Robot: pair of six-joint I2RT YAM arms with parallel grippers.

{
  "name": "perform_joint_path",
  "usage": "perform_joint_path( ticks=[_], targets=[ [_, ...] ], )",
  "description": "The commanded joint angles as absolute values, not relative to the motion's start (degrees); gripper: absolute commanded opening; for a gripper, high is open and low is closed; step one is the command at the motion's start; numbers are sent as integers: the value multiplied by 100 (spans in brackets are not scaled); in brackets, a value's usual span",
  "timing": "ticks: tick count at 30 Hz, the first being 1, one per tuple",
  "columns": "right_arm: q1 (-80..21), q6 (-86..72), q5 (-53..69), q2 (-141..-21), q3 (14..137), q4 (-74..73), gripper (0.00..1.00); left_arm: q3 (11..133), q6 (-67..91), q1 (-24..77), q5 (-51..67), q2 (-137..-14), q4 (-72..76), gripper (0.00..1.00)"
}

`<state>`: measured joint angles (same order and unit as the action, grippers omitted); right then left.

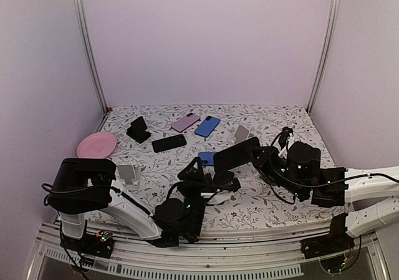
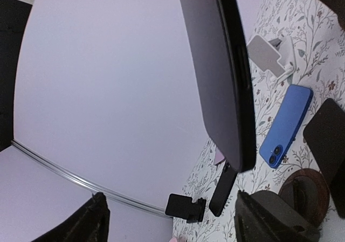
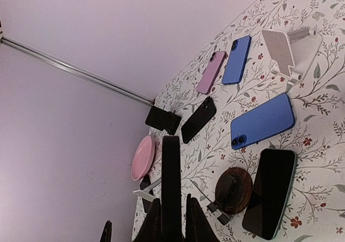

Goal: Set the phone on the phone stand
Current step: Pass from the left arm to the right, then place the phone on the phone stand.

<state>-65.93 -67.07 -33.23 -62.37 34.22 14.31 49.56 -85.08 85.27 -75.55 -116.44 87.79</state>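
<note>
A black phone hangs tilted in the air above the middle of the table. My right gripper is shut on its right end. In the right wrist view the phone shows edge-on, pinched in my right gripper. My left gripper sits just under the phone's near side. Its fingers stand wide open and apart from the phone, which rises beyond them. A round brown phone stand sits on the cloth below, and it also shows in the left wrist view.
Another black phone lies beside the brown stand. On the flowered cloth are a blue phone, a white stand, a second blue phone, a pink phone, a black phone, a black stand, a pink plate and a grey stand.
</note>
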Motion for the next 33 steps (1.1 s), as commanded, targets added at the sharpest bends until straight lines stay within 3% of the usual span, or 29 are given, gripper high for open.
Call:
perform_joint_path(
  ticks=[1, 4, 14, 17, 21, 33],
  targets=[
    [-6221, -5770, -3013, -5914, 3712, 1471, 2, 4782, -8342, 8490, -7603, -11333, 10428, 88],
    [-5940, -5255, -2657, -5742, 3820, 1324, 2, 4717, -8347, 8477, -7605, -11165, 10399, 96],
    [-5362, -3844, -1775, -5570, 4519, 286, 2, 4513, -7913, 8104, -7472, -10588, 9404, 97],
    [-5335, -3562, -1693, -5554, 4631, 161, 2, 4523, -6565, 8008, -7266, -10034, 7465, 97],
    [-5333, -3243, -1611, -5519, 4678, 96, 2, 5469, -1960, 7706, -5786, -8906, 1364, 92],
    [-5202, -2045, -974, -5517, 4778, -550, 2, 5631, 527, 6858, -3154, -7121, -682, 94]
  ],
)
